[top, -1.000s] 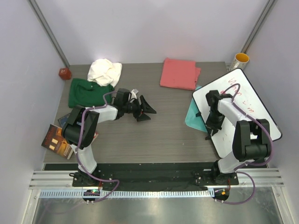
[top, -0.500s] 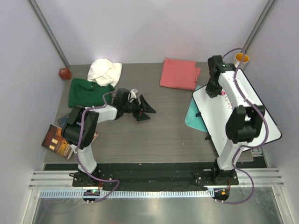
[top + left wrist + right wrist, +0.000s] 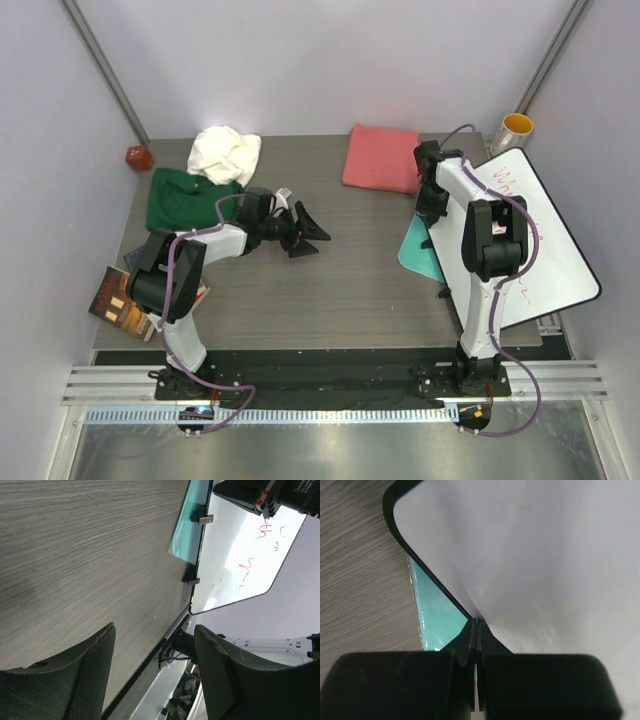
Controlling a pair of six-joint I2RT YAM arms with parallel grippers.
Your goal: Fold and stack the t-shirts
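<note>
One wide grey table (image 3: 350, 290) carries everything we see. On its right side lies a whiteboard (image 3: 530, 240), a teal sheet (image 3: 415, 248) tucked under its left edge. At the far left the dark green t-shirt (image 3: 180, 200) lies spread out, the folded coral-pink t-shirt (image 3: 382, 157) sits far centre, and the crumpled white t-shirt (image 3: 225, 152) overlaps the green one's far edge. Our left gripper (image 3: 313, 238) is released, jaws wide and empty, low over the table's left-middle. Our right gripper (image 3: 476, 624) is clenched on the whiteboard's edge, its tips at the whiteboard's far-left corner.
</note>
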